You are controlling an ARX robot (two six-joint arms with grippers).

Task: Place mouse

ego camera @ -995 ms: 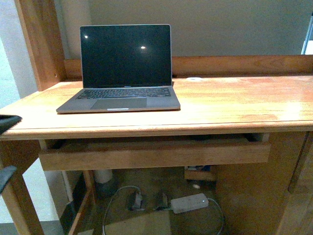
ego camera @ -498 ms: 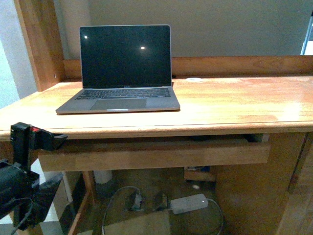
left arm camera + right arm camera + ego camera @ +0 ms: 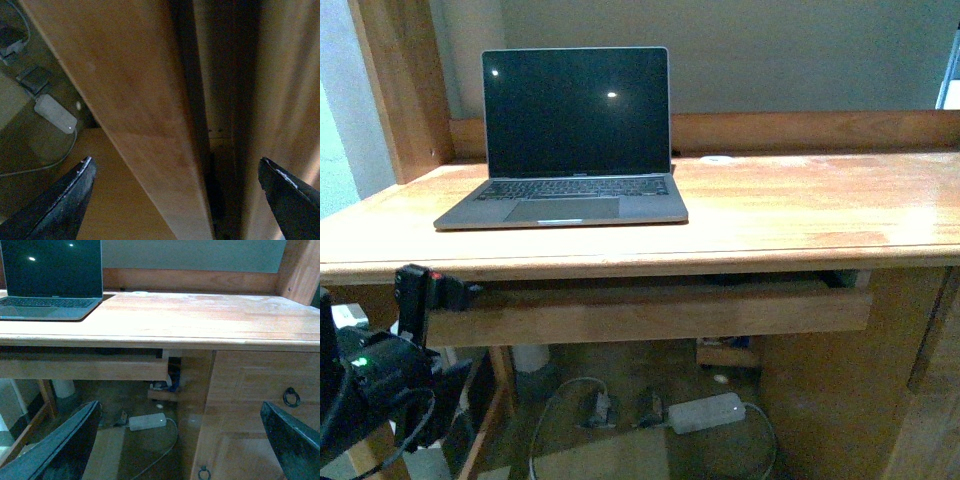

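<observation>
None of the three views shows the mouse; its place cannot be told.

Two grippers:
- The left gripper [image 3: 176,160] has its jaws spread wide. In its wrist view the drawer front [image 3: 650,315] runs between the two fingertips [image 3: 75,195], and no contact shows. In the front view this arm sits low, by the drawer front's left end, with one green light [image 3: 360,362] lit on it.
- The right gripper [image 3: 178,404] also has its jaws wide and holds nothing. It faces the desk [image 3: 800,210] from well back.

One laptop [image 3: 570,140] stands open on the left part of the desk top, grey, screen dark. The mark under its screen is too small to read.

One small white disc [image 3: 718,160] lies at the back of the top, right of the laptop.

One long drawer stands a little out from under the top; its inside is dark.

Two ring pulls [image 3: 291,396] hang on the right-hand cabinet panels.

One white power brick [image 3: 707,413] with its cable lies on the floor under the desk, beside two small dark adapters [image 3: 598,410].

Desk and posts are of orange-brown varnished wood; the wall behind is grey-green.
</observation>
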